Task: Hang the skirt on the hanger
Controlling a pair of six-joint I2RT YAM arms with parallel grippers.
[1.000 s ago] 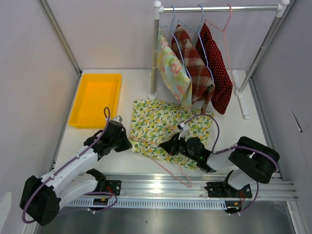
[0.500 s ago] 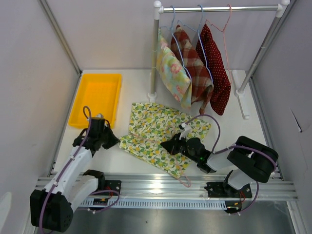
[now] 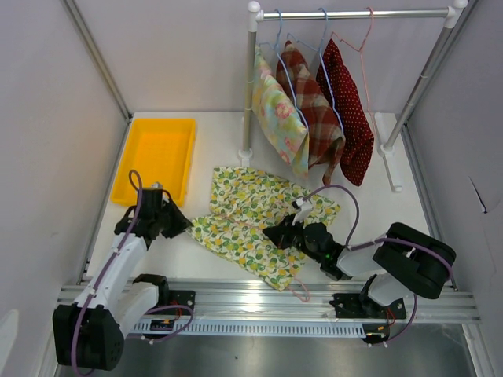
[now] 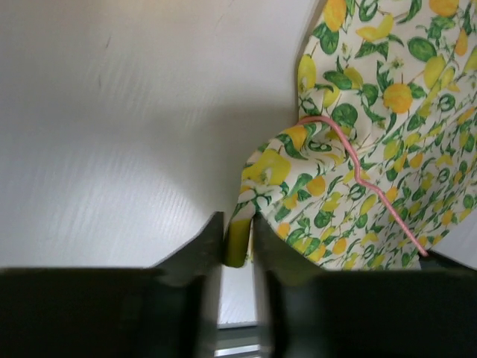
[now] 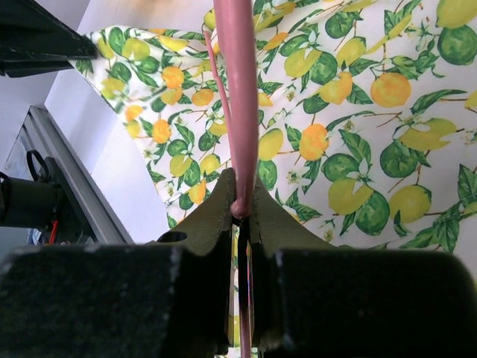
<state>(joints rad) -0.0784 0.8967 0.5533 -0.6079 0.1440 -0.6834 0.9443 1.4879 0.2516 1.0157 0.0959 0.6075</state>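
Observation:
The lemon-print skirt (image 3: 255, 216) lies spread on the white table, pulled out to the left. My left gripper (image 3: 179, 222) is opening at the skirt's left corner (image 4: 250, 224), with a fold of cloth between the fingers. My right gripper (image 3: 275, 233) is shut on the pink wire hanger (image 5: 237, 112), which lies over the skirt. One end of the hanger's shoulder (image 3: 299, 294) sticks out past the skirt's near edge. In the left wrist view the pink wire (image 4: 358, 175) runs across the cloth.
A yellow tray (image 3: 155, 159) sits at the back left. A white rack (image 3: 251, 78) at the back holds three garments on hangers (image 3: 314, 110). The metal rail (image 3: 275, 302) runs along the near edge.
My left gripper has moved left, dragging the skirt's left corner out toward the tray side. The right gripper kept hold of the hanger and barely moved.

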